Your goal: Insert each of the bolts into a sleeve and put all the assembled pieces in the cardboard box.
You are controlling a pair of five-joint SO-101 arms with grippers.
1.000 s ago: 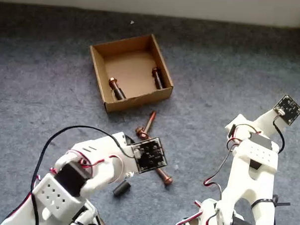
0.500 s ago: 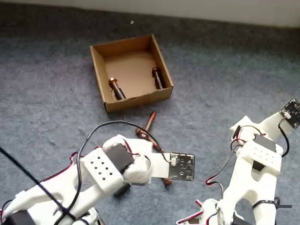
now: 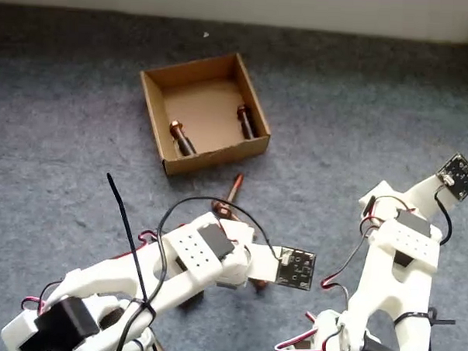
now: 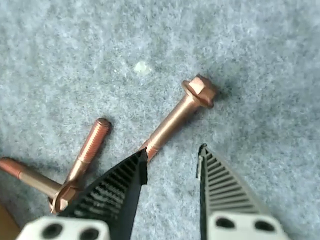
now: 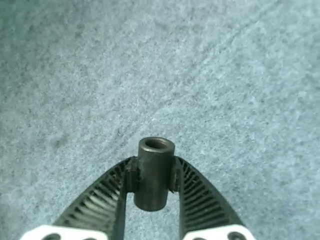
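On the left side of the high view I see my left arm bent low over the grey carpet. In its wrist view the left gripper is spread wide, with nothing between its two black fingers. A copper bolt lies flat on the carpet just past the finger tips. Its six-sided head points away from the gripper. One finger tip covers the thread end of this bolt, and I cannot tell if it touches. Two more bolts lie next to it and cross each other near one head.

Farther back sits the cardboard box, open on top. Two assembled pieces lie in it, one near the front wall and one by the right wall. Each is a bolt pushed into a dark sleeve. On the carpet just in front of the box I see a loose bolt between the box and my left arm.

On the right side stands my right arm, well apart from the box and the bolts. In its wrist view the right gripper is pinching a dark sleeve from both sides. The sleeve stands up between the fingers with its open hole at the far end, above bare carpet.
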